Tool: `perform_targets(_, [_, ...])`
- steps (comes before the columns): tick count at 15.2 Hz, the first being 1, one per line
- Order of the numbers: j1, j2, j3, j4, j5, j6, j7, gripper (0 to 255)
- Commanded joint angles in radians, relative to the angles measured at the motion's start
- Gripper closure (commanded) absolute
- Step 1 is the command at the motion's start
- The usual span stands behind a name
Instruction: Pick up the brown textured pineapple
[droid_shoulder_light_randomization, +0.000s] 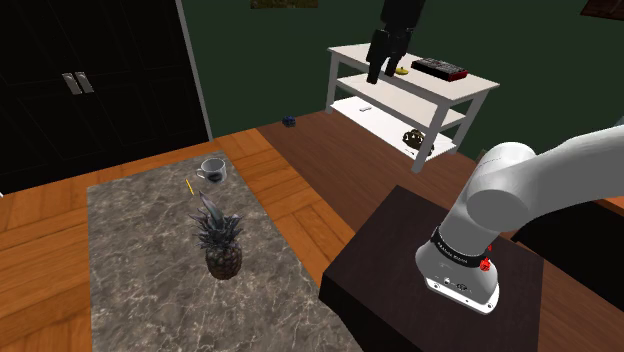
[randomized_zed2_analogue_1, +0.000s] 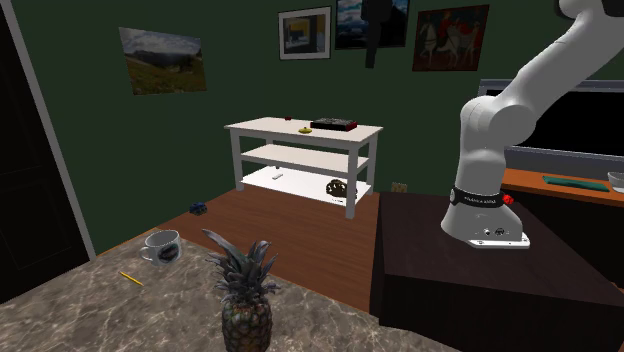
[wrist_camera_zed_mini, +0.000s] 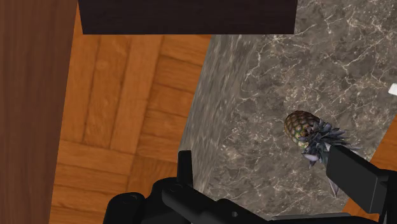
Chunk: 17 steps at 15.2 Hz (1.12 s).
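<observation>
Pineapple (droid_shoulder_light_randomization: 223, 258) stands upright on the marbled counter (droid_shoulder_light_randomization: 135, 285), mug (droid_shoulder_light_randomization: 212, 170) nearby; jaws hang apart well above it.

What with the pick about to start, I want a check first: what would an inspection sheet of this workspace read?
Surface: grey veined counter.
Job's things: pineapple upright on the counter, not held.
Clutter: mug and yellow pencil beyond the pineapple.
Grippers: end effector open, high above the counter, apart from the pineapple.
Cables: nothing seen.
Surroundings: white shelf table, wooden floor, dark green wall with pictures.
</observation>
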Motion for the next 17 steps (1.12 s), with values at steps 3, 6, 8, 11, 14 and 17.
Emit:
perform_targets(3, [0.007, 0.011, 0.039, -0.037, 0.016, 0.061, 0.043, 0])
perform_targets(6, [0.018, 0.041, 0.098, -0.08, 0.036, 0.154, 0.108, 0])
perform_targets(8, [0.025, 0.07, 0.138, -0.102, 0.047, 0.217, 0.151, 0])
perform_targets(11, [0.032, 0.125, 0.198, -0.123, 0.057, 0.312, 0.217, 0])
perform_targets(14, [0.034, 0.196, 0.26, -0.129, 0.058, 0.406, 0.287, 0])
perform_targets(17, [0.03, 0.279, 0.322, -0.12, 0.045, 0.496, 0.362, 0])
